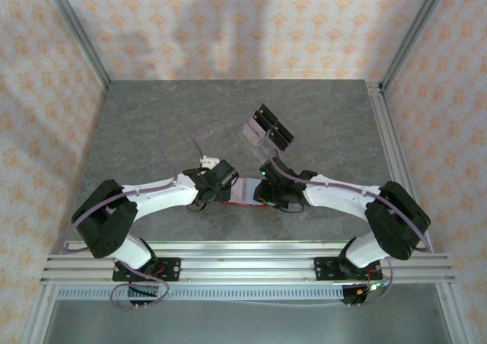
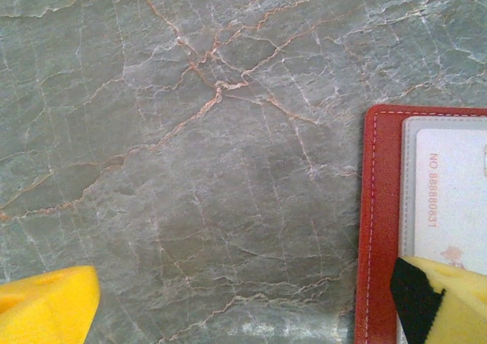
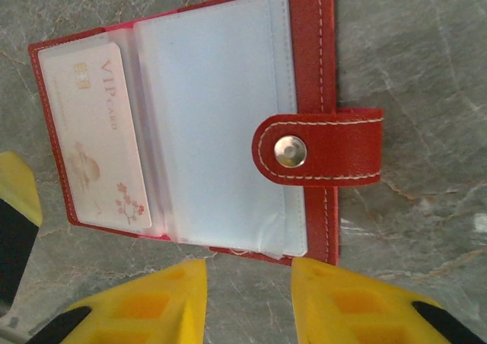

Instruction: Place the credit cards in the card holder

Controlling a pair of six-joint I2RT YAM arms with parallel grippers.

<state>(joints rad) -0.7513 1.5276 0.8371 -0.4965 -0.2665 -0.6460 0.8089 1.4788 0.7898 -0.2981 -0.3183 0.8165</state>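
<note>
The red leather card holder (image 3: 323, 55) lies open, a pale plastic card (image 3: 95, 138) inside; left jaws and right jaws beside it are released.

Leathery card holder (image 3: 335, 148), marbled stone table (image 2: 190, 169)

I read card holder (image 3: 319, 70) just ahead of right end effector (image 3: 247, 298): red, pale stitching, silver snap (image 3: 290, 151) on tab. Credit card (image 3: 95, 131) ahead-left of it: whitish, red VIP lettering, gold chip, pink blossom print. Sleeves (image 3: 213, 123) frosted pale blue. Fingers (image 3: 152, 306) black, yellow pads. Bench (image 2: 190, 131) under left end effector (image 2: 243, 306): grey-green marble, white and rust veins.
</note>
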